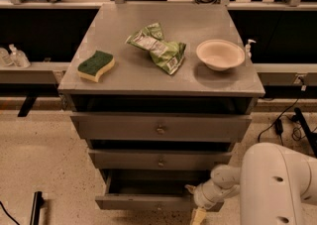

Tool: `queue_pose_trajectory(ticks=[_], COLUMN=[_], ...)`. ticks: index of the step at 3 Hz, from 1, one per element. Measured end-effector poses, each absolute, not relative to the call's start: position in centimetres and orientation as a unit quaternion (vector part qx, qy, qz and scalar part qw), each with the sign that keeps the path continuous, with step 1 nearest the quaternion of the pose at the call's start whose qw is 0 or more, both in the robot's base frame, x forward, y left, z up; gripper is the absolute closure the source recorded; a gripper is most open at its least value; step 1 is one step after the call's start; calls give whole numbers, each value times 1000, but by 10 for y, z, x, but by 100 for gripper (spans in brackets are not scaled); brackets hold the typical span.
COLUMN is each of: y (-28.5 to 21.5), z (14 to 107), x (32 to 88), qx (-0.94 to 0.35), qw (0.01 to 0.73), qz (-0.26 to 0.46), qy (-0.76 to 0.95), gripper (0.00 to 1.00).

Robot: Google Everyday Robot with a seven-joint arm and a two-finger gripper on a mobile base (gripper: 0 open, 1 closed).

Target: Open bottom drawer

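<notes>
One grey metal cabinet [124, 78] has three drawers; the bottom drawer [143, 201] stands pulled out. One white robot arm [277, 184] sets its gripper [196, 202] at that drawer's front, jaws open. On top: one crumpled green bag [159, 48], one white bowl [220, 54], one green-and-yellow sponge [96, 65].

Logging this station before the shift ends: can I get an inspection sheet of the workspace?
Surface: grey cabinet top.
Job's things: bottom drawer pulled partly out, interior dark.
Clutter: sponge, green snack bag and white bowl on the top.
Grippers: gripper at the bottom drawer's front, right of centre.
Cables: black cable on the floor, right side.
Surroundings: speckled floor; small bottles on the left ledge.
</notes>
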State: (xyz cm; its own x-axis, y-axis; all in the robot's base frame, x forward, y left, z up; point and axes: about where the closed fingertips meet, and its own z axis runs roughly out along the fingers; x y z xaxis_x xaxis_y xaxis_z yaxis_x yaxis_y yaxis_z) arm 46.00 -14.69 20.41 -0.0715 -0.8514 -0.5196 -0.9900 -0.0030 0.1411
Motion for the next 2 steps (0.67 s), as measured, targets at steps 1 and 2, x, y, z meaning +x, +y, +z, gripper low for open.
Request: queue_pose_trajectory(ticks=[1, 2], y=[-141, -138], z=[204, 197], x=[440, 427], qx=[-679, -687], qw=[124, 105], qz=[240, 247], qy=[682, 675], gripper=[18, 41])
